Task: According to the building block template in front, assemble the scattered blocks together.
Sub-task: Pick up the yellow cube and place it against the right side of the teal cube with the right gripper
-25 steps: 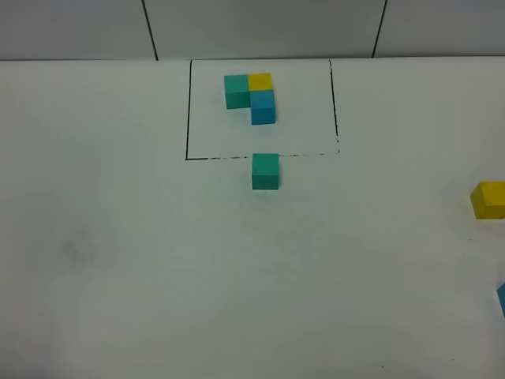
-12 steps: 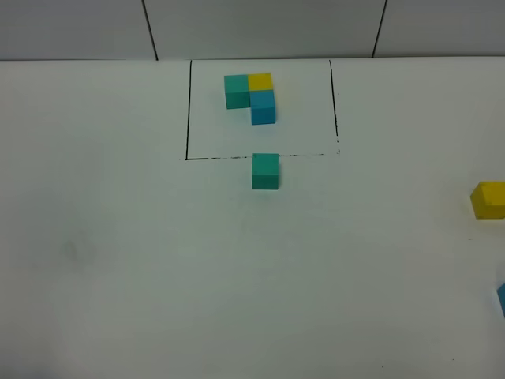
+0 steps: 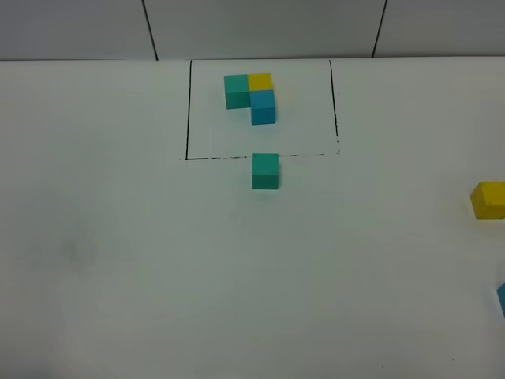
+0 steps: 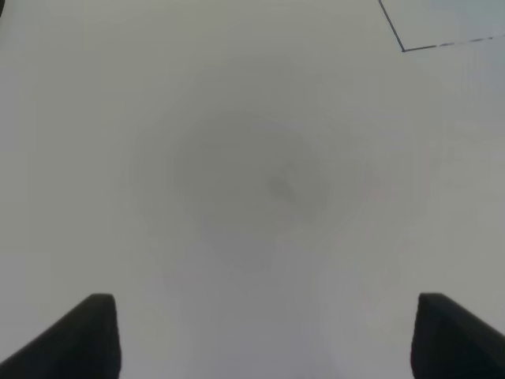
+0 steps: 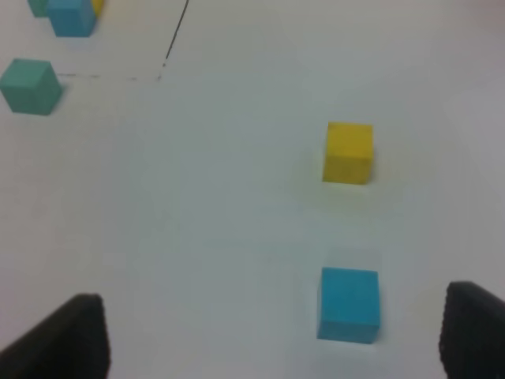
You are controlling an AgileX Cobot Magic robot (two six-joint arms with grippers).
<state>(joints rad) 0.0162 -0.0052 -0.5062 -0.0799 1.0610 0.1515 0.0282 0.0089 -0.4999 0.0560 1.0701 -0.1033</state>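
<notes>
Hovering over the matte white table [image 3: 158, 260], I had my left gripper [image 4: 272, 339] spread wide, its two dark fingertips far apart above plain tabletop, with only a corner of the thin black drawn rectangle [image 3: 188, 110] showing in that wrist view. My right gripper [image 5: 272, 335] was spread just as wide and pinched no block. The building block template [image 3: 251, 96], three small joined cubes in an L (teal-green, yellow, blue), sat in the upper centre of the overhead frame, inside the rectangle and nearer its top line. The loose matte teal-green cube [image 3: 265, 171] stood just below the rectangle's lower line, right against it, a little right of centre. The loose matte yellow cube [image 3: 488, 199] sat at the right edge of the overhead frame, about mid-height and well apart from the teal-green one. The loose matte blue cube [image 3: 502, 298] was cut off by the same edge, lower down. From my right wrist camera the blue cube lay nearest my fingers, ahead of them and untouched, with the yellow cube beyond it.
</notes>
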